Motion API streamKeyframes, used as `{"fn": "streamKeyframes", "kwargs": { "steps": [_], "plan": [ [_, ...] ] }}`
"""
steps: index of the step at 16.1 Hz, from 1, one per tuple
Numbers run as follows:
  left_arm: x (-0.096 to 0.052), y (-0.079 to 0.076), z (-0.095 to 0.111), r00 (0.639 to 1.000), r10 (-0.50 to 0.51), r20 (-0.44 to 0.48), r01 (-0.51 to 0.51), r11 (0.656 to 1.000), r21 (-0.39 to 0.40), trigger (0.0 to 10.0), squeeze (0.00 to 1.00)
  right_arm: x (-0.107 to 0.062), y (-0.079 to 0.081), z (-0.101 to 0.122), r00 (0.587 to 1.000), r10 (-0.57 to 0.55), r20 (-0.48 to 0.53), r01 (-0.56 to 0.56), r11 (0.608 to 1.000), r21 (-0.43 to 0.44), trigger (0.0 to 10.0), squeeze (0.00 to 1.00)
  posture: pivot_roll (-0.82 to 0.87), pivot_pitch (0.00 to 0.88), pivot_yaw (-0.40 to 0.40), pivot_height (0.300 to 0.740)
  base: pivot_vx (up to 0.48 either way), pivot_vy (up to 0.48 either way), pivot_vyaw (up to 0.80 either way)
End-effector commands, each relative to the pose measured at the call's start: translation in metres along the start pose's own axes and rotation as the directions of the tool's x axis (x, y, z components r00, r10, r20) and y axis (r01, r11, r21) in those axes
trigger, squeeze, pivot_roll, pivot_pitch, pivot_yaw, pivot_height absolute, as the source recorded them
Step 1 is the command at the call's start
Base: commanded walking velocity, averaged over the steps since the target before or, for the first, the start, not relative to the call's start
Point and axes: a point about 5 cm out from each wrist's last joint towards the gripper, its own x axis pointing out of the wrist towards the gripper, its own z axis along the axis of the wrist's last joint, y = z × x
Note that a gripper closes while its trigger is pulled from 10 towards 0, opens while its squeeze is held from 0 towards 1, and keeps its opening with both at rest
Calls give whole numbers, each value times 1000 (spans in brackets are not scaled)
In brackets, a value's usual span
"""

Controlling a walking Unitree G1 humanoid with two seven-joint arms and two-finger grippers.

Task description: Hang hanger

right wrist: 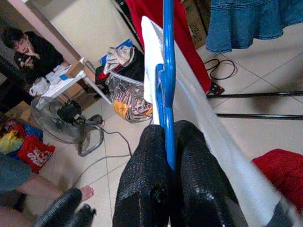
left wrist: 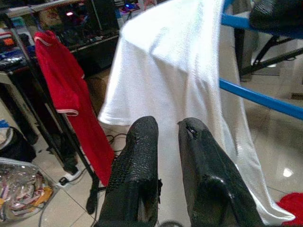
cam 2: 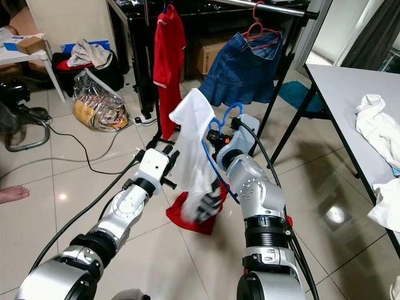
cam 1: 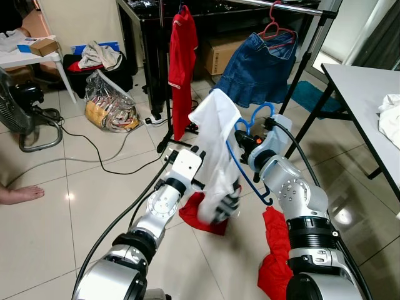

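A blue hanger (cam 1: 240, 164) carries a white shirt (cam 1: 215, 134) draped over it, held up in front of me. My right gripper (right wrist: 169, 128) is shut on the hanger's blue bar near the hook (cam 1: 259, 112). My left gripper (cam 1: 224, 206) is beside the shirt, about halfway down; in the left wrist view its fingers (left wrist: 137, 142) stand close together against the white cloth (left wrist: 175, 61). Behind stands the black clothes rack (cam 1: 294, 7), with a denim skirt (cam 1: 262, 65) on a red hanger and a red shirt (cam 1: 182, 56) hanging from it.
Red clothes (cam 1: 275, 250) lie on the tiled floor below my arms. A grey table (cam 1: 359, 94) with white cloth (cam 1: 390, 115) stands on the right. At left are a fan (cam 1: 15, 109), floor cables, a plastic bag (cam 1: 109, 103) and a person's foot (cam 1: 19, 194).
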Motion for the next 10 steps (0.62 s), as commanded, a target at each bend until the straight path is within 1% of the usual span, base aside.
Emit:
{"fn": "streamKeyframes", "kwargs": {
  "steps": [1, 3, 4, 5, 6, 7, 10],
  "plan": [
    [3, 1, 3, 1000, 1, 2, -1, 1000, 19, 10000, 0, -3, 3, 6, 999, 18, 36, -19, 1000, 15, 10000, 0, 116, 0, -35, 740, 0, 0, 0],
    [2, 3, 3, 1000, 19, 4, -19, 1000, 23, 10000, 0, -3, 5, 7, 999, 25, 39, -26, 1000, 17, 10000, 0, 117, 0, -34, 740, 0, 0, 0],
    [2, 7, 3, 999, 48, 12, -49, 998, 28, 10000, 0, -3, 5, 8, 998, 31, 53, -31, 1000, 5, 10000, 0, 117, 0, -34, 740, 0, 0, 0],
    [2, 17, 3, 994, 114, 3, -114, 993, 12, 10000, 0, -4, 7, 13, 995, 42, 93, -43, 999, 2, 10000, 0, 120, 0, -33, 740, 0, 0, 0],
    [2, 24, -2, 987, 151, -51, -152, 988, -18, 10000, 0, -4, 11, 17, 991, 52, 125, -55, 998, 19, 10000, 0, 123, 0, -32, 740, 0, 0, 0],
    [2, 26, -6, 984, 157, -89, -160, 987, -29, 10000, 0, -4, 14, 19, 990, 57, 132, -61, 998, 24, 10000, 0, 123, 0, -32, 740, 0, 0, 0],
    [2, 21, -12, 983, 112, -147, -126, 988, -87, 10000, 0, -2, 23, 23, 987, 67, 147, -73, 997, 35, 10000, 0, 120, 0, -25, 740, 0, 0, 0]
  ]
}}
